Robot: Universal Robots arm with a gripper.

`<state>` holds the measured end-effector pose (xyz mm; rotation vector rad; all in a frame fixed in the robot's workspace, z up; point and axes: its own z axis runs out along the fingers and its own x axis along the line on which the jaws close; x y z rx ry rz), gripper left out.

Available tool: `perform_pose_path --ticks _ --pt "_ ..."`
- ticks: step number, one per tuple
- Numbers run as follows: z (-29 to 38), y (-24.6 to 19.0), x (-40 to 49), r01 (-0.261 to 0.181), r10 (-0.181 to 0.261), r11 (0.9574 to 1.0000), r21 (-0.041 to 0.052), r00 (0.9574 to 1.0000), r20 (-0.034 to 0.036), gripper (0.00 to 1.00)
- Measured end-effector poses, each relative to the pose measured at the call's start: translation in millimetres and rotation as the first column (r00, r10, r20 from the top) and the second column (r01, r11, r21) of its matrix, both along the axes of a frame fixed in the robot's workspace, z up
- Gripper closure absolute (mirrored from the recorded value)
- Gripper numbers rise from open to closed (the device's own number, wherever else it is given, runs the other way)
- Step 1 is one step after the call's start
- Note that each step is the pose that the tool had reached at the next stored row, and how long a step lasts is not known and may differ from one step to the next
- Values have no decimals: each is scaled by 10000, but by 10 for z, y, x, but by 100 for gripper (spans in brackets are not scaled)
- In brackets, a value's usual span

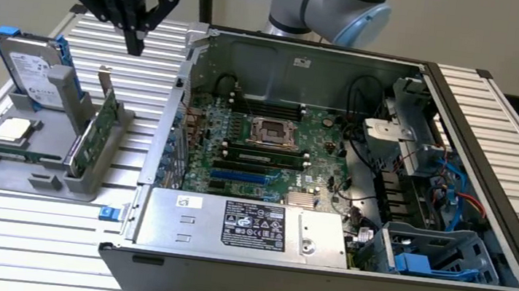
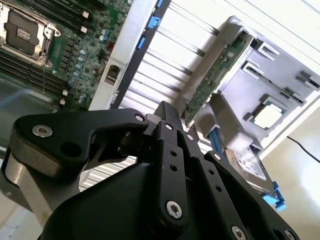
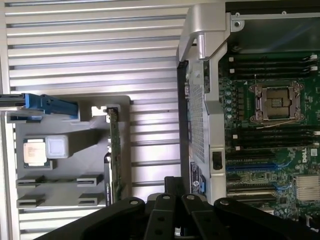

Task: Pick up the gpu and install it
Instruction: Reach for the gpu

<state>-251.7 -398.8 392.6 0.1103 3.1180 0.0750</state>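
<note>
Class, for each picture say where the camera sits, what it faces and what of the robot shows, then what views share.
Exterior view: off the arm, looking down on the computer case; arm and gripper show.
First wrist view: at the wrist, facing gpu and motherboard; gripper shows.
Second wrist view: at the wrist, facing the gpu past the gripper.
All share the gpu.

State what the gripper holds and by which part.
Nothing. The gripper hangs empty, clear of the gpu, which stands on edge in its grey holder.
</note>
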Motion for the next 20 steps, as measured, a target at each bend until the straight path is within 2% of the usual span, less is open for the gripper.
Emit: perform_pose_path --ticks 20 --pt "0 0 -279 1 -1 10000 0 10000 0 100"
